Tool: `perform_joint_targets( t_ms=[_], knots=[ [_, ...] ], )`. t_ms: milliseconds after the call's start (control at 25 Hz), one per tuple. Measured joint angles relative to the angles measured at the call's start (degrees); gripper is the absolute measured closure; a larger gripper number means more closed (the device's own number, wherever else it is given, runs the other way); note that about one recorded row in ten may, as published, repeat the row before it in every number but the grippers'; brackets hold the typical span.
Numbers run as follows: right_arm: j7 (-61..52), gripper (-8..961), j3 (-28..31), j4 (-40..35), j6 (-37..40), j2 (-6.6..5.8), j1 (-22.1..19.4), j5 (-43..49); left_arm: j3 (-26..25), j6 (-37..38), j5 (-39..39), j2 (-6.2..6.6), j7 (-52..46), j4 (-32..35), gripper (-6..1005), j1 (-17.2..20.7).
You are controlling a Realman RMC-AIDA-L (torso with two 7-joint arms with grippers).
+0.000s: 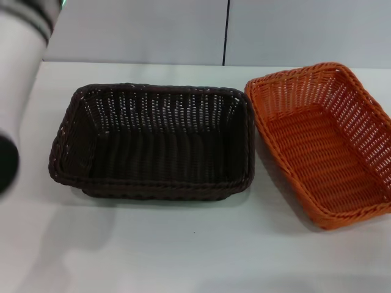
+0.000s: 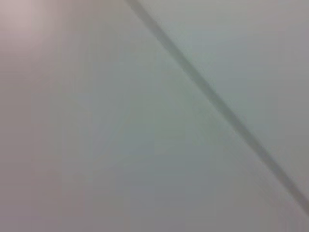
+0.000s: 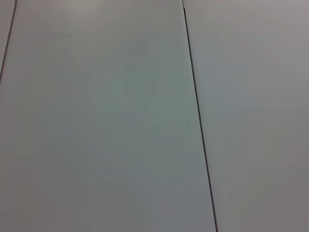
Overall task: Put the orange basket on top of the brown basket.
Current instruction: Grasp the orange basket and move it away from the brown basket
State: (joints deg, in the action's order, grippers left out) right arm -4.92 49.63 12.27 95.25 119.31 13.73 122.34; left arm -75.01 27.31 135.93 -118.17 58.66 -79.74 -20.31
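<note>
In the head view we see the brown basket (image 1: 153, 143) sitting on the white table (image 1: 183, 256), roughly in the middle of the scene, with its long side running left to right. Its inside is bare, showing dark woven ribs and a braided rim.

The orange basket (image 1: 324, 140) sits on the same table, to the right of the brown one and turned at an angle, so that its near end points toward the right edge of the scene. Its far-left corner lies just beside the far-right corner of the brown basket; we cannot tell whether the two rims touch there. The orange basket's right side runs out of the picture. It is not on the brown basket.

A white arm segment with dark bands (image 1: 18, 91) rises along the left edge of the head view, on the robot's left side. We see neither gripper there.

The left wrist view shows only a pale surface crossed by a dark diagonal seam (image 2: 217, 106), and the right wrist view shows pale wall panels (image 3: 106, 116) split by thin dark lines. Neither gripper's fingers appear anywhere, so we cannot tell how wide they stand or whether they hold anything.
</note>
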Motion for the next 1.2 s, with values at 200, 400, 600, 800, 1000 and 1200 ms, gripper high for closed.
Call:
perform_joint_targets(
  t_ms=[200, 400, 600, 800, 1000, 1200],
  knots=[
    [0.00, 127, 0.04, -0.06, -0.32, -0.13, 1.60, -0.01, 3.80, 20.32, 1.49, 0.14, -17.28, 12.25, 262, 3.64],
    [-0.16, 128, -0.28, 0.68, 0.30, -0.31, 3.67, 0.33, -1.07, 23.47, 6.10, 0.28, -36.28, 27.05, 262, 5.30],
    [-4.39, 128, -0.31, 7.18, -0.28, -2.61, 4.07, 6.17, -4.87, 29.21, 9.74, 0.31, -46.16, 42.17, 262, 5.99],
    [-6.75, 128, 1.48, 26.46, -20.69, -11.00, 3.84, 14.65, -5.84, 29.36, 9.47, 0.21, -48.35, 45.77, 263, 7.77],
    [-7.29, 128, 13.31, 50.97, -61.12, -16.05, 3.87, 24.45, -6.19, 29.35, 9.35, 0.04, -48.52, 47.48, 267, 7.96],
    [-6.43, 128, 24.56, 72.02, -102.44, -15.30, 5.27, 32.89, -6.76, 28.93, 9.34, 0.03, -48.68, 49.16, 270, 7.28]
  ],
)
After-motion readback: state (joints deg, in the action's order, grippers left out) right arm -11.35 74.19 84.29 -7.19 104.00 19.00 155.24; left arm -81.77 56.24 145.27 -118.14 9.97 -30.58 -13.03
